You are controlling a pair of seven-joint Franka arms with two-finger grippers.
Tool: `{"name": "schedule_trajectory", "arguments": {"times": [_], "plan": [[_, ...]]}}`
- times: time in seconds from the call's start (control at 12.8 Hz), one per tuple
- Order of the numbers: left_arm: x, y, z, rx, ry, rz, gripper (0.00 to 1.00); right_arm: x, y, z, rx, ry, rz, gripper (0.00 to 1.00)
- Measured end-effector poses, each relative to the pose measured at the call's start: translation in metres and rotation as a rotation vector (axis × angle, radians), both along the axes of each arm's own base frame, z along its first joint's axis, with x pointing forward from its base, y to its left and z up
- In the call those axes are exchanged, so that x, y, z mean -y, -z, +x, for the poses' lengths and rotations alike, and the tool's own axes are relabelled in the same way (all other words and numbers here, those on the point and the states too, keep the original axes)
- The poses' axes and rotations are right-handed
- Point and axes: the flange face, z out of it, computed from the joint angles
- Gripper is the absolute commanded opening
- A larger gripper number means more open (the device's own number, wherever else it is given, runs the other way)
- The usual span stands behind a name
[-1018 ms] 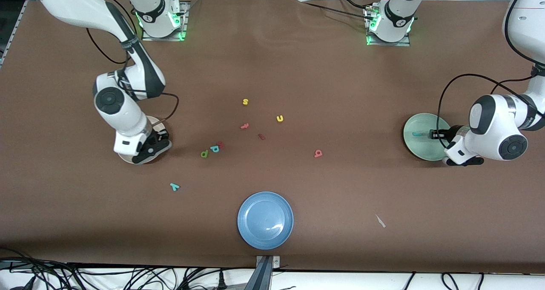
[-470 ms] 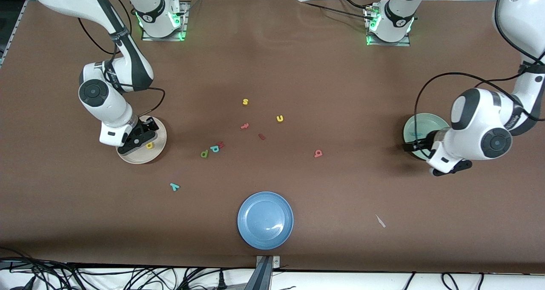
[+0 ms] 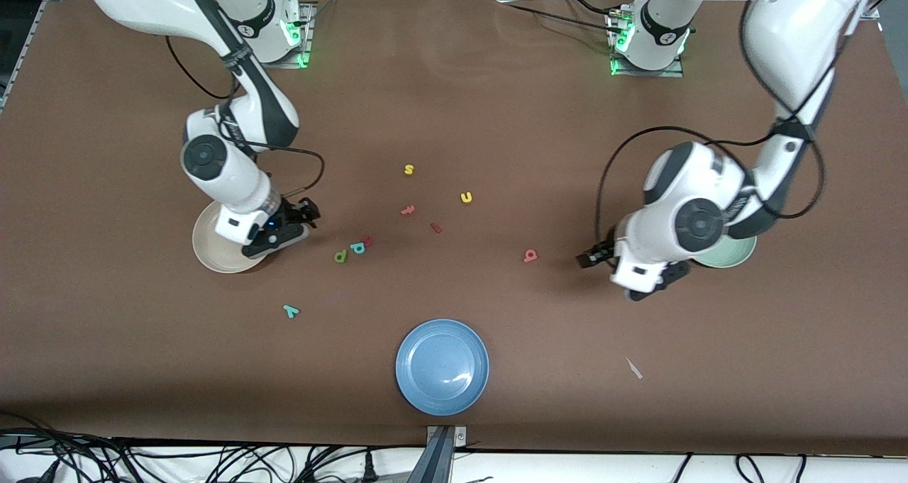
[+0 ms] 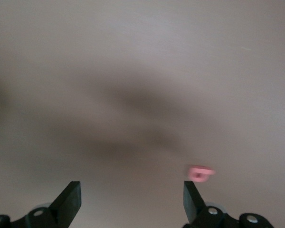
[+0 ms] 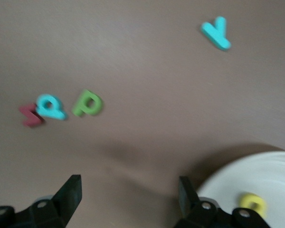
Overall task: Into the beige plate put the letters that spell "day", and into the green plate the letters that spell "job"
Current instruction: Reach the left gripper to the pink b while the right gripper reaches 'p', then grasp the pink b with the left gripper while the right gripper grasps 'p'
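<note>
The right hand (image 3: 306, 213) hangs over the desk (image 3: 496, 114) just past the beige plate's (image 3: 213, 245) rim, at about the plate's two o'clock in the front view. Its fingers (image 5: 69, 192) stand wide apart and hold nothing. In the right wrist view the yellow d (image 5: 253, 204) lies in the beige plate, well inside its rim. On the bare desk ahead of that hand lie the green a (image 3: 340, 256), a teal p-shaped letter (image 3: 357, 247) touching a small dark red piece (image 3: 367, 240), and the teal y (image 3: 291, 311), which sits nearer the front camera, at about the green a's seven o'clock.

The left hand (image 3: 594, 254) hovers over the desk between the salmon-red b (image 3: 530, 256) and the green plate (image 3: 731, 254); the b is at its nine o'clock in the front view. Its fingers (image 4: 70, 199) are spread wide and empty, with the b seen just beside one fingertip in the left wrist view. The left arm covers most of the green plate, so its contents cannot be made out.

Near the desk's middle lie a yellow s (image 3: 408, 169), a yellow u (image 3: 466, 197) and two small red pieces (image 3: 408, 210). A blue plate (image 3: 442, 366) sits nearest the front camera, at the b's seven o'clock.
</note>
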Motion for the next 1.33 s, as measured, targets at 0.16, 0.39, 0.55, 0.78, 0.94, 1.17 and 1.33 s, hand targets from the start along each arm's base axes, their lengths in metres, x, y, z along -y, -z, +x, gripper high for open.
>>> {"name": "schedule_trajectory", "arguments": {"times": [0.16,0.39,0.55,0.78,0.94,1.17,1.33], "plan": [[0.04,0.021,-0.002,0.051,-0.013,-0.051,0.93,-0.016,0.011,0.014,-0.003,0.072,0.022,0.88],[0.056,0.071,-0.009,0.041,0.001,-0.009,0.88,-0.032,0.024,0.033,-0.006,0.195,0.051,0.85],[0.063,0.1,-0.016,0.03,0.019,0.047,0.79,-0.039,0.03,0.038,-0.016,0.283,0.061,0.84],[0.073,0.107,-0.019,0.035,0.012,0.051,0.74,-0.053,0.044,0.034,-0.042,0.375,0.064,0.83],[0.079,0.102,-0.017,0.062,-0.005,0.037,0.74,-0.06,0.051,0.03,-0.055,0.398,0.061,0.81],[0.087,0.104,-0.018,0.08,-0.013,0.024,0.74,-0.06,0.054,0.03,-0.058,0.403,0.059,0.81],[0.087,0.109,-0.017,0.085,-0.017,0.018,0.74,-0.056,0.052,0.033,-0.052,0.4,0.057,0.81]]}}
